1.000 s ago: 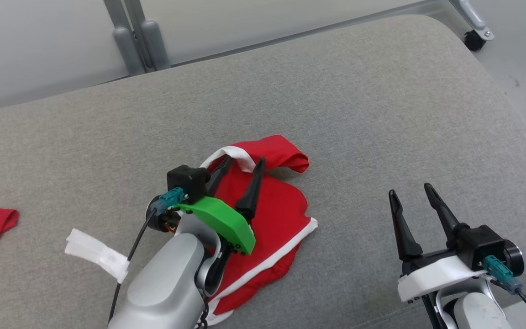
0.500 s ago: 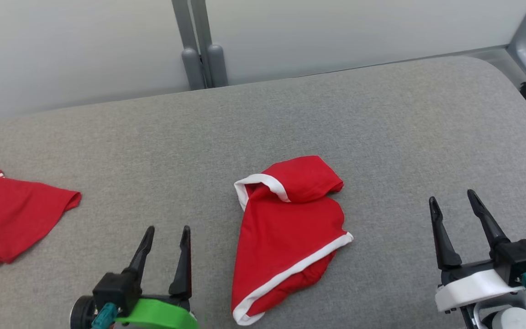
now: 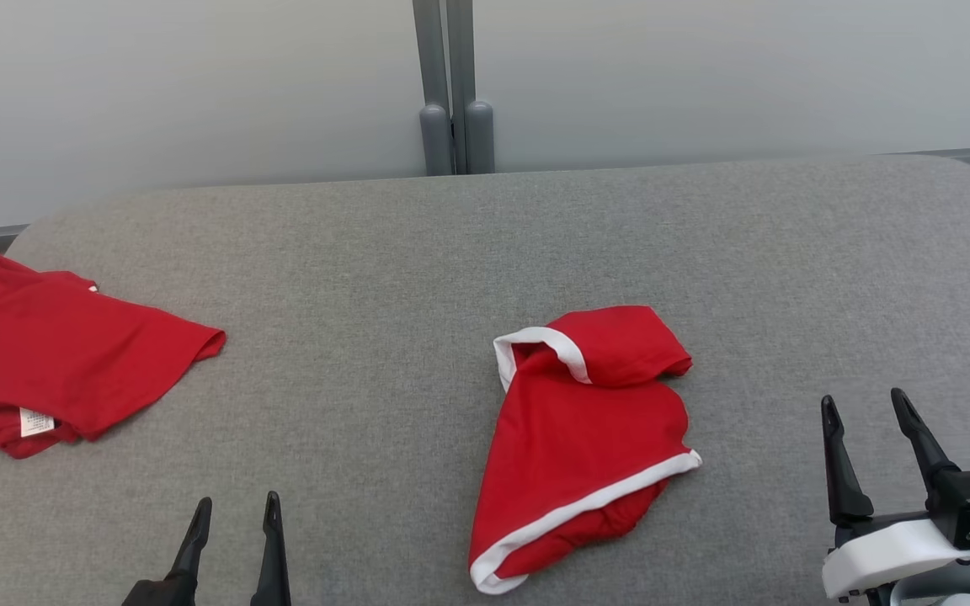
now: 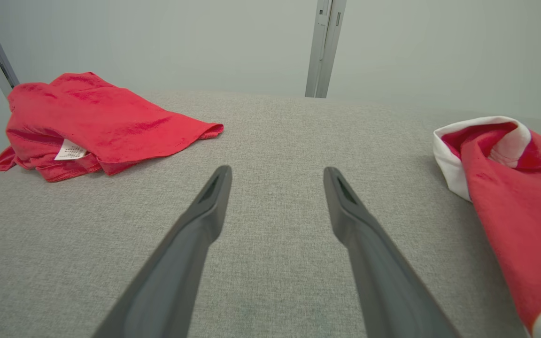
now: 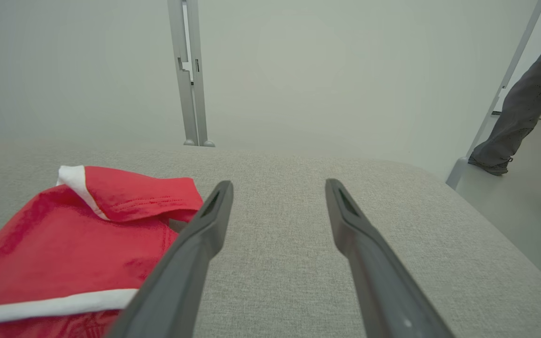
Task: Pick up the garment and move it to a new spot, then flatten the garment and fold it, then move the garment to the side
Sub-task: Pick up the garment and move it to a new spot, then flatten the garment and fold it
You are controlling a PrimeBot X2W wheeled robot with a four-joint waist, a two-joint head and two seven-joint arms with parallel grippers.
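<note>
left gripper [image 3: 237,505]: jaws spread wide, nothing between them, touching nothing. Sits low over bare cushion at the near edge, fingers pointing away from the robot.
right gripper [image 3: 862,400]: same, wide open and empty. Over the near right part of the cushion, no contact with cloth.
why parked there: my read is a neutral pose, one gripper on each side of the work. It leaves the head view a clear look at the cloth.
garment [image 3: 586,438]: red with white trim, lying on the cushion between the two grippers, nearer the right one and apart from both.
garment shape: doubled over itself. The white-edged opening is turned up at the far end, and a white hem band runs diagonally across the near end. Lumpy under the hem, not flat.
why it lies so: looks like a rough, compact fold resting under its own weight, with no edge held.
second red garment [image 3: 64,353]: far left of the cushion, crumpled, white label showing, well apart from everything.
cushion [image 3: 367,252]: grey fabric, bare apart from the two garments.
task stage: can't tell which garment is live. If it's the trimmed one, the fold looks loose and the move aside is not yet done.
risk: thin cloth on a soft cushion, so a pinch may catch only the top layer and open the fold.
background: grey post [image 3: 451,84] behind the cushion; a person's leg [image 5: 524,117] off to the right.
</note>
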